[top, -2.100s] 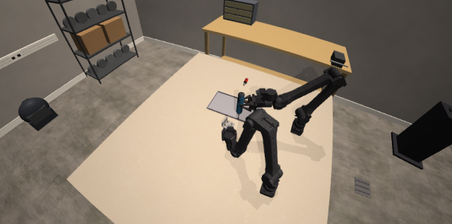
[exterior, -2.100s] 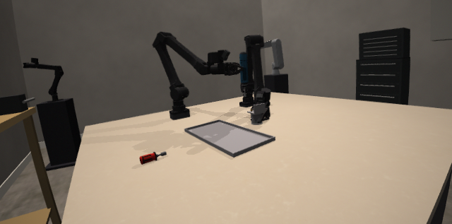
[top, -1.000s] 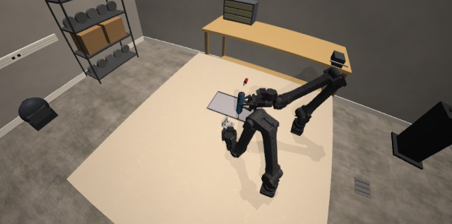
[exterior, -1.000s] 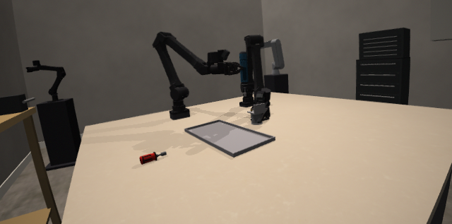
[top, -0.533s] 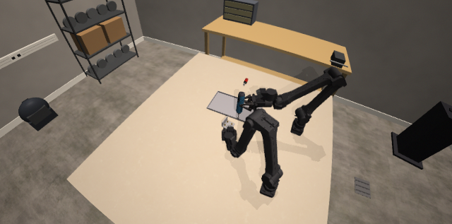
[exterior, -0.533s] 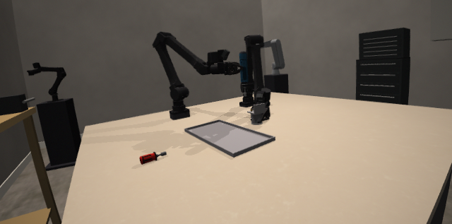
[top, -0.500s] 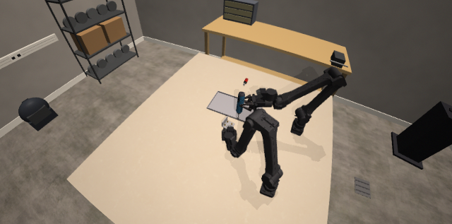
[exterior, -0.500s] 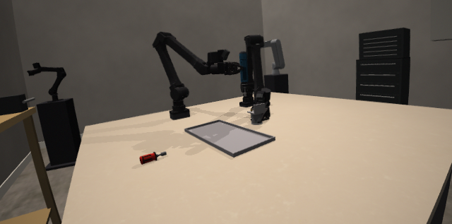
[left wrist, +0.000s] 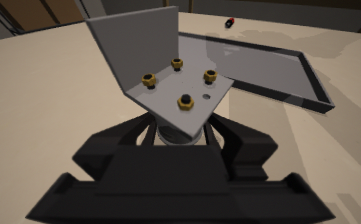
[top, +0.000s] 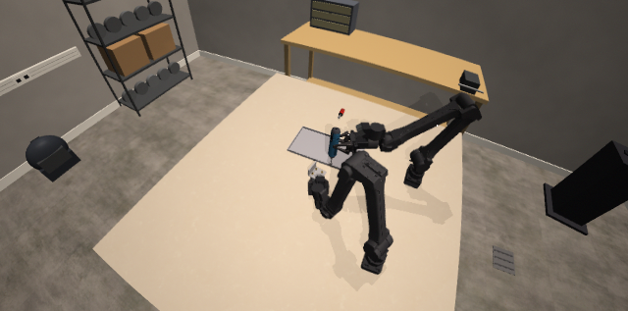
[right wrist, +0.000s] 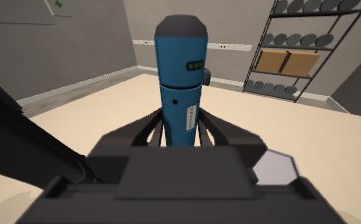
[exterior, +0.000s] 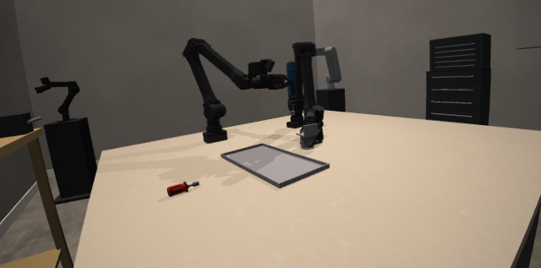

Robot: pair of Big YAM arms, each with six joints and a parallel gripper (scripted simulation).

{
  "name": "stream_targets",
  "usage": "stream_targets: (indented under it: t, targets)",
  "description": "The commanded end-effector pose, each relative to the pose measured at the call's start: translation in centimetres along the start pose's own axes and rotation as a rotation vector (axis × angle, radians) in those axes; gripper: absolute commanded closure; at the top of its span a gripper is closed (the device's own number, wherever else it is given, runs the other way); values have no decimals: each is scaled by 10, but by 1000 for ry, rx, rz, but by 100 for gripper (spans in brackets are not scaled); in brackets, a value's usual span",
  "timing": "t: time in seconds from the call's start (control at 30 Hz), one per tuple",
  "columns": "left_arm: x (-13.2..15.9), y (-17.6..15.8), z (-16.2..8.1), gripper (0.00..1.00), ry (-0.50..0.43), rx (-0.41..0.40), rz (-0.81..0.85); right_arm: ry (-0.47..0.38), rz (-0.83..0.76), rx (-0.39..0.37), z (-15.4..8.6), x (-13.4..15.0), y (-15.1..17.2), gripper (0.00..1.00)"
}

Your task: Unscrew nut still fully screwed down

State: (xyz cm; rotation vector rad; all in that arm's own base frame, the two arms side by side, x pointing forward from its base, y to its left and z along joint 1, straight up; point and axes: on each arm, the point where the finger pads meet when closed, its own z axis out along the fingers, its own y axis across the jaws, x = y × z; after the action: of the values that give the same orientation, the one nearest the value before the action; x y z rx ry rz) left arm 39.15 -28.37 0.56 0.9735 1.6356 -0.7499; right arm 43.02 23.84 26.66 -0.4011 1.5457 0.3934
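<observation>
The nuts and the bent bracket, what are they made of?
The four nuts look like brass: yellow-gold, slightly shiny, six-sided. The bracket seems to be thin metal, maybe steel or aluminium: plain grey, dull, sharply bent. Painted plastic could look similar.

Tbl (top: 221, 203) (exterior: 359, 200) (left wrist: 31, 75) (right wrist: 71, 105) carries tray (top: 306, 143) (exterior: 276, 162) (left wrist: 271, 72) (right wrist: 276, 169) w/ red screwdriver (top: 341, 112) (exterior: 177, 188) (left wrist: 230, 22) nearby.
</observation>
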Motion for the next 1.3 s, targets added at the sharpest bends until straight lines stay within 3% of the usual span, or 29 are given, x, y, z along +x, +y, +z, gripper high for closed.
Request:
stream_targets:
  t: [0.0, 1.27]
  targets:
    - [-15, -4, 2, 41, -37, 6, 26, -160, 8, 9, 15, -74, -6, 58]
    - [-15, -4, 2, 41, -37, 6, 26, -166, 12, 9, 18, -77, -6, 58]
